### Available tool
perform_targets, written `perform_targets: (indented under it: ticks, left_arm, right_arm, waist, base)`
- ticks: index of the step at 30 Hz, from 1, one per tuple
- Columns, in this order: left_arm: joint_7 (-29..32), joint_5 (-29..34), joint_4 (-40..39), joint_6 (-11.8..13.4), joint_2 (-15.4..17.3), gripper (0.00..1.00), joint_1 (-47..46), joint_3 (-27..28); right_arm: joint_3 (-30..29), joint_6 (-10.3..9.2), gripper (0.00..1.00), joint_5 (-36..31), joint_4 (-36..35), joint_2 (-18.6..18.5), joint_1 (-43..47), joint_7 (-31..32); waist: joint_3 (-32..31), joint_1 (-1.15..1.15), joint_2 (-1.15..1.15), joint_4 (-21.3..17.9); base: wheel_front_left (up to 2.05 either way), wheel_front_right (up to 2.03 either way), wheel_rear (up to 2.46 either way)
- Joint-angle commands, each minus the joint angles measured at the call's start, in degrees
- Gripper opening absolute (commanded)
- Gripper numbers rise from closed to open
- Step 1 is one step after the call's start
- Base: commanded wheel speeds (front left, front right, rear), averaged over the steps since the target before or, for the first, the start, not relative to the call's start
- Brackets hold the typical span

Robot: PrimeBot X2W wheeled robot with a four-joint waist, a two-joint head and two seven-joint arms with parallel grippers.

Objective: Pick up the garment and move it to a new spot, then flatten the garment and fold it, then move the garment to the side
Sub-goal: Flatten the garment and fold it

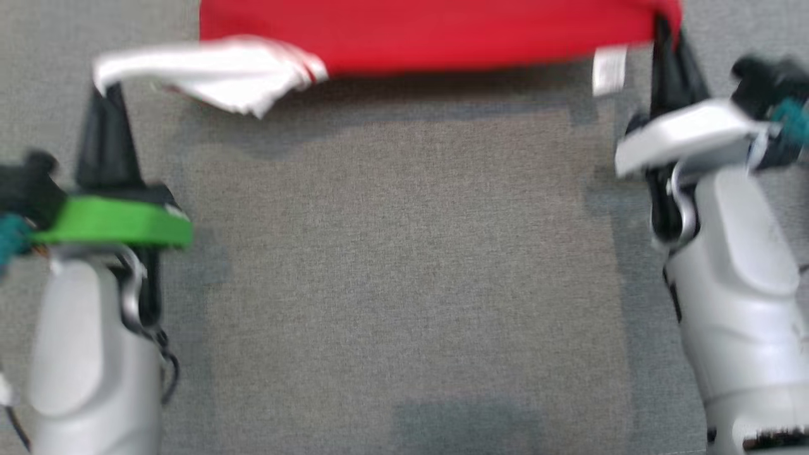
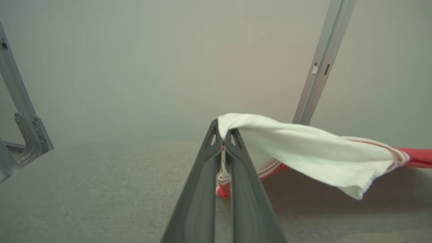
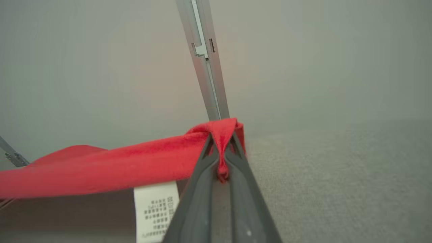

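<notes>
red garment point(image 1: 436, 35) hung stretched above the far part of the grey fabric surface point(image 1: 404, 253), its white sleeve point(image 1: 215, 72) pinched in the left gripper point(image 1: 114, 91) and its red corner clamped in the right gripper point(image 1: 662, 28), a care label point(image 1: 610, 69) dangling near the right.

No word, brand or number can be read anywhere. The one printed thing is a white label point(image 3: 156, 211) hanging from the lower edge of the red garment point(image 3: 101, 168). It carries several short rows of small dark marks, set in blocks, too blurred to make out as letters or symbols. In the head view the same label shows as a plain white tag, its print lost to blur.
</notes>
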Motion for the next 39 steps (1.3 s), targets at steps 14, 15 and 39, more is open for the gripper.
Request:
perform_targets:
  ticks: [14, 15, 39]
  left_arm:
    - [0.01, -2.68, 6.06, 0.11, -4.77, 0.0, 20.96, 0.75]
    - [0.01, -2.6, 6.17, 0.11, -4.92, 0.0, 22.0, 1.25]
    - [0.01, -4.62, 2.86, 0.11, -5.67, 0.0, 42.57, -0.72]
  right_arm:
    - [3.47, -0.11, 0.0, 6.67, 4.07, 0.04, 22.42, -0.16]
    - [3.49, -0.12, 0.0, 6.91, 4.37, 0.09, 23.34, -0.16]
    - [11.85, -0.11, 0.0, 12.57, 7.09, -0.96, 39.08, -0.17]
  waist:
    - [-13.13, -0.01, 0.0, -1.03]
    - [-14.11, -0.01, 0.0, -0.93]
    - [-26.94, -0.01, 0.0, -0.89]
  base:
    - [0.0, 0.0, 0.0]
    - [0.0, 0.0, 0.0]
    - [0.0, 0.0, 0.0]
